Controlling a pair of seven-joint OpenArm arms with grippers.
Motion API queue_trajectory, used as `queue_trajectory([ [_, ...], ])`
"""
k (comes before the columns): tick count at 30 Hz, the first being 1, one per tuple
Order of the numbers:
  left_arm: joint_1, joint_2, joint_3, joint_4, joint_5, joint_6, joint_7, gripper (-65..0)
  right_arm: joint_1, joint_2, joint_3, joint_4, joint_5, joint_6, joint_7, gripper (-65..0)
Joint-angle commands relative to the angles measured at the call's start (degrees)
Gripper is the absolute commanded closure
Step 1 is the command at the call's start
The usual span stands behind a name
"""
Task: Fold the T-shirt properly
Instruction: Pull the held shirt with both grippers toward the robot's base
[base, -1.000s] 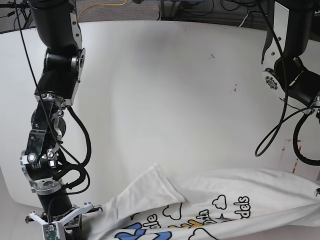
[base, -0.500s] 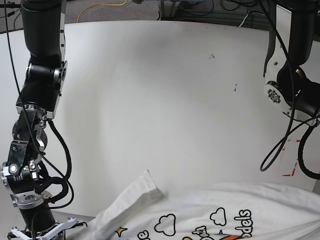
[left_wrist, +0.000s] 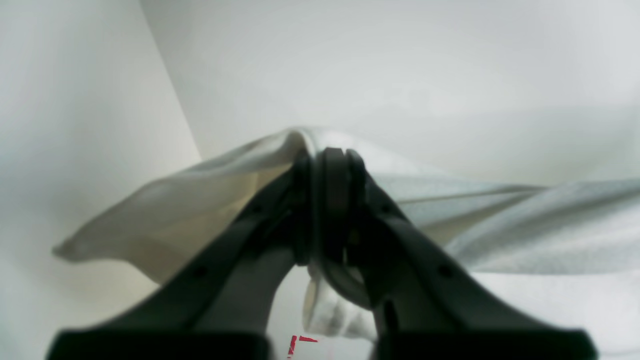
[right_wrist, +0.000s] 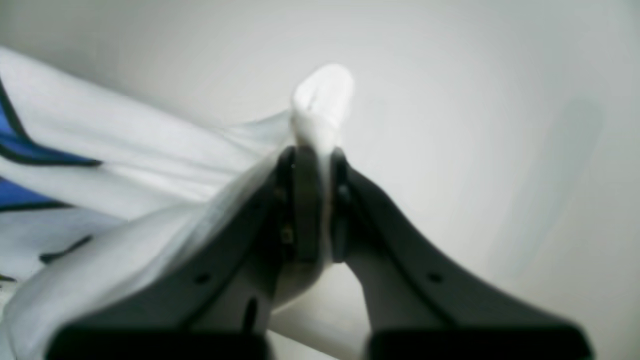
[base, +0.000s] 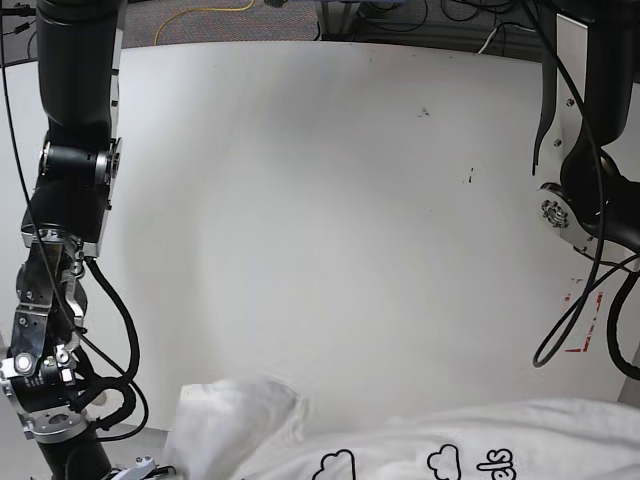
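The white T-shirt (base: 470, 440) lies across the bottom edge of the base view, with black-outlined clouds (base: 336, 463) showing and a bunched sleeve (base: 232, 418) at its left. Both grippers are below that view's edge. In the left wrist view my left gripper (left_wrist: 330, 160) is shut on a fold of white T-shirt cloth (left_wrist: 170, 220), which stretches off to both sides. In the right wrist view my right gripper (right_wrist: 312, 160) is shut on a bunch of the T-shirt (right_wrist: 322, 95) that pokes up past the fingertips. Blue print (right_wrist: 20, 150) shows at the left.
The white table (base: 330, 200) runs far back behind the shirt. Red tape corner marks (base: 584, 322) sit near its right edge. My right arm (base: 60, 250) stands at the base view's left and my left arm (base: 590, 170) at its right. Cables (base: 200, 15) lie behind the table.
Both arms have drawn back toward the near edge, dragging the T-shirt down the base view. Its printed letters have mostly slid out of sight and the sleeve has bunched up.
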Motion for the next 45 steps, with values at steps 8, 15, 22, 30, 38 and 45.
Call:
queue_trajectory([
  [8,3.9,-0.6,0.7,0.6,0.4,0.2,-1.5,-0.4,-4.5,0.8,2.7,1.7,-0.9,-0.9,0.0,-0.3],
  [15,10.4,-0.4,1.2,1.6,0.4,0.2,-1.9,-0.4,-11.0,0.9,5.2,3.7,-0.8,-0.8,0.1,-0.2],
  [22,18.9,-0.6,2.4,3.3,-0.6,-0.1,-2.3,-0.5,-17.7,1.0,8.0,6.8,-0.7,-0.7,-0.6,-0.4],
  [30,26.9,-0.9,1.7,3.6,-0.8,-1.1,-2.4,-0.6,-26.2,0.0,10.4,9.6,-0.3,-0.8,-0.7,-0.4],
  [38,33.8,-0.9,1.1,3.2,-1.0,-3.4,-1.8,-0.6,-34.8,-2.5,14.0,11.9,0.0,-0.8,-0.7,-0.5],
  [45,42.7,-0.7,-1.0,2.6,-1.7,-7.7,-0.5,-0.8,-46.7,-6.8,17.5,12.7,-0.2,-0.4,0.5,-0.5],
])
